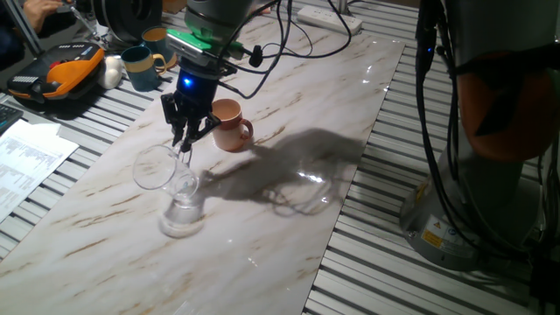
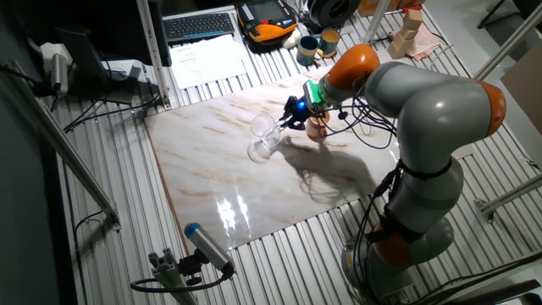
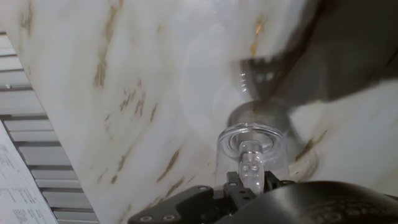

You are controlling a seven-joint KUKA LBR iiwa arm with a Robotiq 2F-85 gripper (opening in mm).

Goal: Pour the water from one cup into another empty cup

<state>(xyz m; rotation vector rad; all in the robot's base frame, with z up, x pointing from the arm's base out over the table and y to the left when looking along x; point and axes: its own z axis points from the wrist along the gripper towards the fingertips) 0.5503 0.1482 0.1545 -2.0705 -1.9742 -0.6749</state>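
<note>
A white marble-patterned slab [image 1: 262,219] with brown veins is laid over a ribbed metal bench [image 1: 385,262]. Above the slab, a clear glass mug [image 1: 175,188] is seen tilted, held in the gripper. A terracotta ceramic mug [image 1: 232,125] is stood upright just behind the glass mug. Farther beyond the glass mug, off the slab, a dark teal mug [image 1: 140,68] is set on the bench.

Terracotta mug [image 1: 231,124] stands just beside the pincer [image 1: 189,133] (marble [image 1: 289,219] bare elsewhere).
</note>
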